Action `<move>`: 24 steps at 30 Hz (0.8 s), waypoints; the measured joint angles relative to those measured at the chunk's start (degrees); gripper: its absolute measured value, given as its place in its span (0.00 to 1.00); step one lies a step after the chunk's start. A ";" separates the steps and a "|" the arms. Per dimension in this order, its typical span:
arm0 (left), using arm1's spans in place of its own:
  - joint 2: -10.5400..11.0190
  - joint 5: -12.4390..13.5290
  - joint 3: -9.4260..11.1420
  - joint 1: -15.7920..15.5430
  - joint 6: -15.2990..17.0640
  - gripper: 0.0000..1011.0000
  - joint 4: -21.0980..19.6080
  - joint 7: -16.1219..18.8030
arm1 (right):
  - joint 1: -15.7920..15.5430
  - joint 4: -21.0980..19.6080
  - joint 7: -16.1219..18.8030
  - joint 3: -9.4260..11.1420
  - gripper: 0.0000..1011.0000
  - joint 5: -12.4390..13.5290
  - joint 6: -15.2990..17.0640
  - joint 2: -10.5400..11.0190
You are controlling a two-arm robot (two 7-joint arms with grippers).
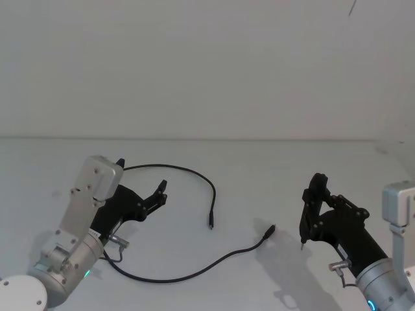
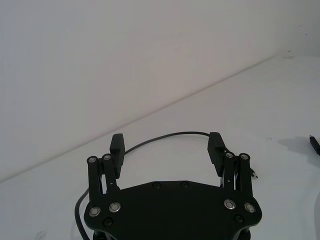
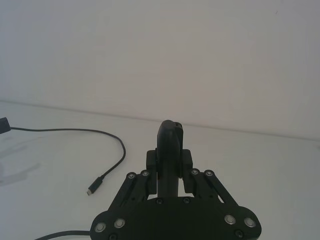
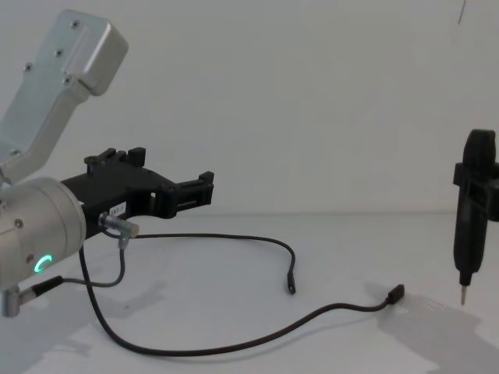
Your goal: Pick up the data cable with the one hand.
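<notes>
The left gripper [image 1: 141,173] hangs over the white table [image 1: 259,162] with its two flat fingers spread wide and nothing between them. The data cable [image 1: 213,194] lies loose on the table. One stretch curves just under and ahead of the fingertips without touching them, and the rest loops back beside the left arm. Both plugs [image 1: 210,225] rest between the two arms. The right gripper [image 3: 170,165], well apart, is clamped on a slim pointed tool [image 4: 468,226].
</notes>
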 joint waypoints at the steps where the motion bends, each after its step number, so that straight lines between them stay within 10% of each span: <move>1: 0.00 0.00 0.00 0.00 0.00 0.99 0.00 0.00 | 0.00 0.00 0.00 0.00 0.28 0.00 0.00 0.00; 24: 0.00 0.00 0.00 0.00 0.00 0.99 0.00 0.00 | 0.00 0.00 0.00 0.00 0.28 0.00 0.00 0.00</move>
